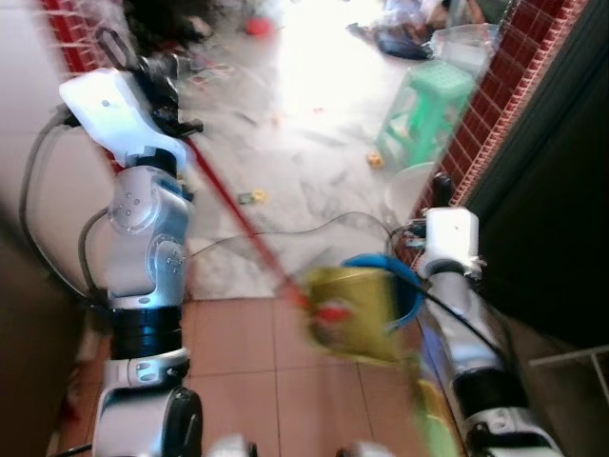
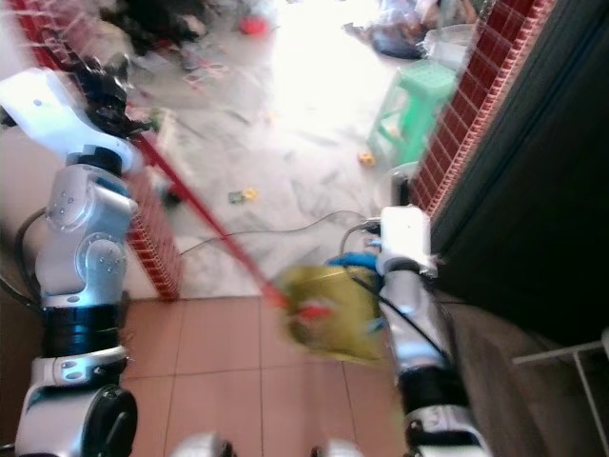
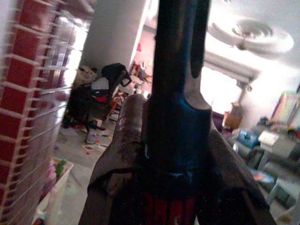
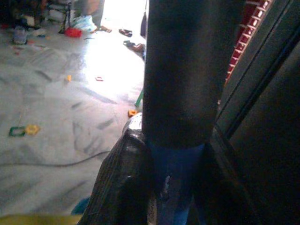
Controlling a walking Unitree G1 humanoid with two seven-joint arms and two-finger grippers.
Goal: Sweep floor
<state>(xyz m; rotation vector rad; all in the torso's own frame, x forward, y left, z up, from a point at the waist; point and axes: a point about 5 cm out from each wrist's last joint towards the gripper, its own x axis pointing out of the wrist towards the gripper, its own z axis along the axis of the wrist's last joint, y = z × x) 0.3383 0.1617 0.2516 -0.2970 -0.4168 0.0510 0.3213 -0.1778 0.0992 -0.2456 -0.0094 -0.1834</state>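
Observation:
A dustpan with a red handle (image 1: 233,214) slants from upper left down to its blurred yellow-green pan (image 1: 350,309) over the terracotta tiles. My left gripper (image 1: 157,69) is raised at the upper left and is shut on the handle's top; in the left wrist view the fingers (image 3: 117,159) clamp the dark, red-based shaft. A blue tub (image 1: 404,281) sits just behind the dustpan. My right gripper (image 4: 168,154) is shut on the broom's dark and blue upright handle (image 4: 180,70), close to the brick wall.
A green plastic stool (image 1: 430,95) stands by the red brick wall (image 1: 495,95) on the right, with a dark door beyond. A cable (image 1: 285,228) and small yellow toys (image 1: 252,197) lie on the marble floor. Clutter fills the far end.

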